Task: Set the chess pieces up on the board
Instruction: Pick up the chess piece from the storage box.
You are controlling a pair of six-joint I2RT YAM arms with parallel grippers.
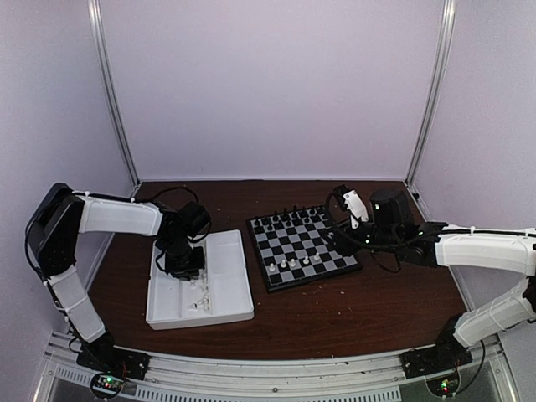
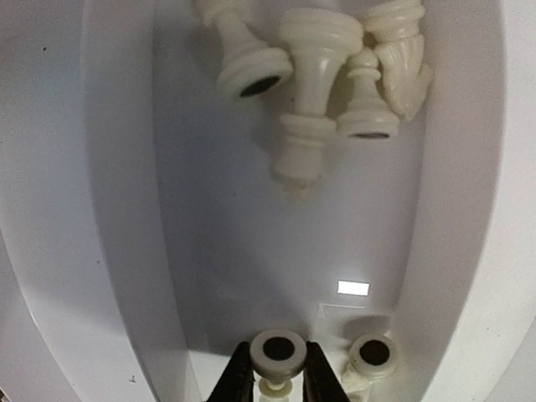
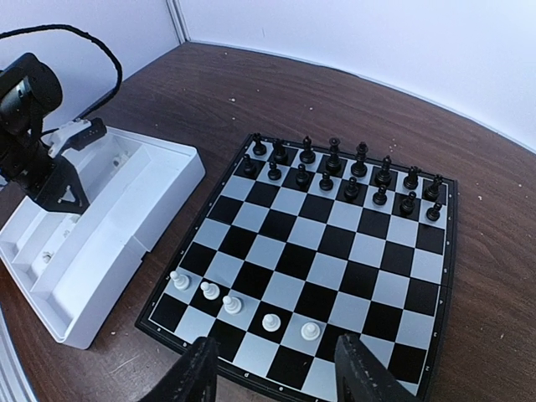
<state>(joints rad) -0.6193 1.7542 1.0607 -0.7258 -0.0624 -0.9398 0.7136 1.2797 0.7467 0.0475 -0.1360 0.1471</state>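
Observation:
My left gripper (image 2: 278,373) is down inside a compartment of the white tray (image 2: 117,209) and shut on a white chess piece (image 2: 278,353), whose round base faces the camera. Another white piece (image 2: 373,356) lies just to its right. Several more white pieces (image 2: 314,75) lie in a heap at the compartment's far end. The board (image 1: 314,243) lies at mid-table with several white pawns (image 3: 232,304) in a row near its close edge. My right gripper (image 3: 272,373) is open and empty, hovering above the board's near edge (image 3: 251,377).
Black chessmen (image 3: 343,172) fill the board's two far rows. The tray (image 1: 226,251) sits left of the board with a narrow gap between them. The left arm's cable (image 3: 92,42) loops over the tray. Pale walls enclose the brown table (image 1: 335,318).

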